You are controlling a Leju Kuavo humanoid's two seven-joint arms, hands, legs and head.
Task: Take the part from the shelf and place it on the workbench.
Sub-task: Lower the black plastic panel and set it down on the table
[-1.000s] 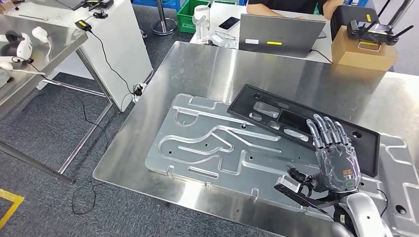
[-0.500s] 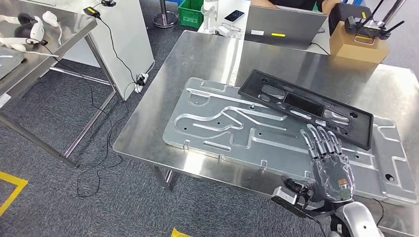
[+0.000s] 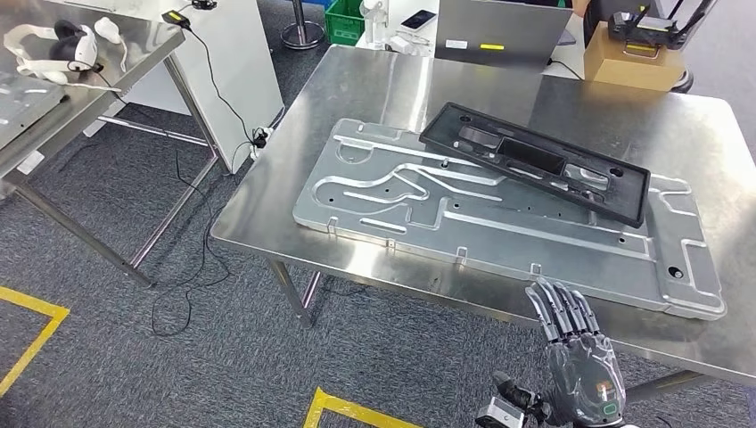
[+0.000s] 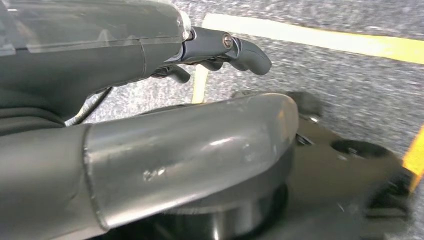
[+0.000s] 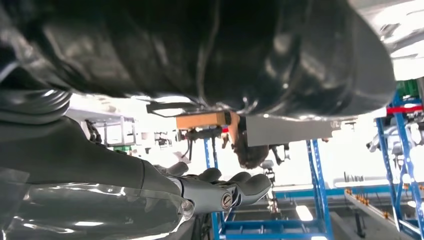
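Bench (image 3: 392,89): steel top, ahead of the right hand's fingers (image 3: 557,308), which reach up over its near edge in the head view.

Aluminium plate (image 3: 499,227): large, machined with grooves, flat on the bench just beyond the fingers. It takes up most of the near half of the top.

Part (image 3: 535,160): black rectangular frame with cut-outs, lying on the far side of the aluminium plate, well beyond the fingers. One end overhangs the plate's far edge. Long axis diagonal: the end away from the right hand points to the far left, the other end to the near right. Nothing touches it.

Second bench (image 3: 53,107): far to the left of the fingers, with a white headset (image 3: 53,45) on it. Cables trail on the grey carpet below.

Laptop (image 3: 495,31) and cardboard box (image 3: 628,58): at the far edge, past the part.

Right hand (image 3: 579,366): fingers extended and spread, holding nothing, apart from the part.

Left hand (image 4: 215,47): in the wrist view above carpet with yellow tape; fingers extended, grasp state cannot be told.
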